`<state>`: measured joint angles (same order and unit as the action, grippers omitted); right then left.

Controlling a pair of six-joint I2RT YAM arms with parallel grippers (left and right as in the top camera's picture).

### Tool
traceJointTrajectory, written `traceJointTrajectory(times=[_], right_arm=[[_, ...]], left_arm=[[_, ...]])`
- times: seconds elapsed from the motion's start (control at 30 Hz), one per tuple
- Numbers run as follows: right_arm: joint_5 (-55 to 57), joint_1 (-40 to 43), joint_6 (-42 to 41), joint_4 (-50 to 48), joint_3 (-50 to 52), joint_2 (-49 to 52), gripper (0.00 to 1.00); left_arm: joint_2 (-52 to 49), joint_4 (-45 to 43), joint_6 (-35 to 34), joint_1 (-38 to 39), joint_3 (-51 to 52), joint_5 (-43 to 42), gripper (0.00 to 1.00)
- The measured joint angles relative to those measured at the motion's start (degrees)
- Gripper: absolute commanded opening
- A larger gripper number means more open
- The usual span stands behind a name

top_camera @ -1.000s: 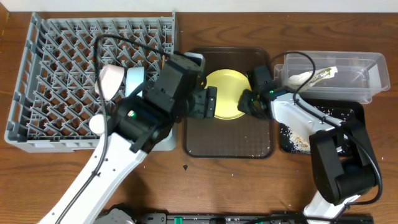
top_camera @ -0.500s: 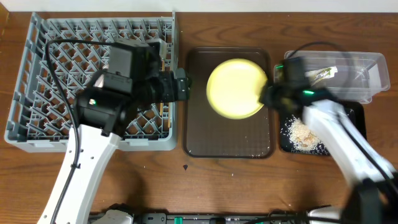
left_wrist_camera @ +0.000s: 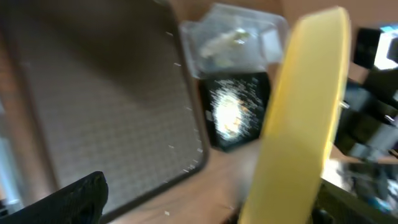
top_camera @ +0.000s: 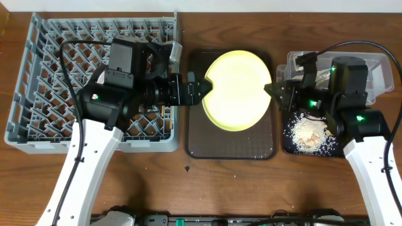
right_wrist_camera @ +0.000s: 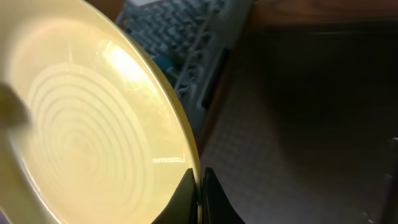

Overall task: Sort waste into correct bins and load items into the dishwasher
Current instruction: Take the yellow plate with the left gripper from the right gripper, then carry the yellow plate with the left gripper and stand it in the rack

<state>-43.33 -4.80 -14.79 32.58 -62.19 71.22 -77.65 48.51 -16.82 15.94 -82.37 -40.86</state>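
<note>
**A:** Where is the yellow plate (top_camera: 235, 90)?

**B:** Mid-frame in the overhead view, held up above the brown serving tray (top_camera: 232, 141) between the two arms. It is tipped only moderately, but the left wrist view catches it almost edge-on.

**A:** Who actually has it?

**B:** The right gripper (top_camera: 274, 94). Its fingers are pressed onto the plate's right rim, one on each face, as the right wrist view shows at the bottom of the frame. The left gripper (top_camera: 202, 89) sits at the opposite rim with its fingers spread. They seem to straddle the edge, not clamp it.

**A:** How will it handle?

**B:** It looks stiff and will not flex. The face is glossy with a bright glare, so I would expect it to be slick. I cannot tell whether it is plastic or ceramic, so treat it as breakable. Held by one edge, a wide disc wants to swing.

**A:** So where should the left gripper take hold?

**B:** On the rim, since nothing else is thin enough. It should reach well past the lip, directly opposite the right grip. That helps bring the plate upright for the pegs of the grey dish rack (top_camera: 88, 145) on the left side of the frame.
</note>
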Motion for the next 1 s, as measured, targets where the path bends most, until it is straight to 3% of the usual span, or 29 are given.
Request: traceJointTrajectory(times=[0.07,0.17,0.23,0.33,0.47,0.7,1.0], right_arm=[[-1.31,-0.09,0.48,-0.35,0.00,0.00,0.01],[-2.16,-1.40,0.79,-1.20,0.00,0.00,0.01],[-3.23,-2.73,0.96,-2.19,0.00,0.00,0.01],[-4.15,-4.46,1.20,-3.43,0.00,0.00,0.01],[-3.78,-4.87,1.42,-3.93,0.00,0.00,0.02],[-1.03,-4.92,1.70,-3.10,0.00,-0.04,0.36],[7.30,-4.92,1.90,2.36,0.00,-0.04,0.43]], left_arm=[[0.00,-0.04,1.03,0.66,0.00,-2.49,0.90],[0.00,0.09,2.86,1.92,0.00,-4.81,0.73],[0.00,0.15,3.96,2.84,0.00,-5.70,0.50],[0.00,0.13,5.20,3.85,0.00,-5.79,0.25],[0.00,1.01,6.12,4.07,0.00,-4.31,0.08],[0.83,6.01,6.43,4.24,0.04,11.37,0.08],[7.65,11.54,7.39,3.65,0.04,52.87,0.08]])
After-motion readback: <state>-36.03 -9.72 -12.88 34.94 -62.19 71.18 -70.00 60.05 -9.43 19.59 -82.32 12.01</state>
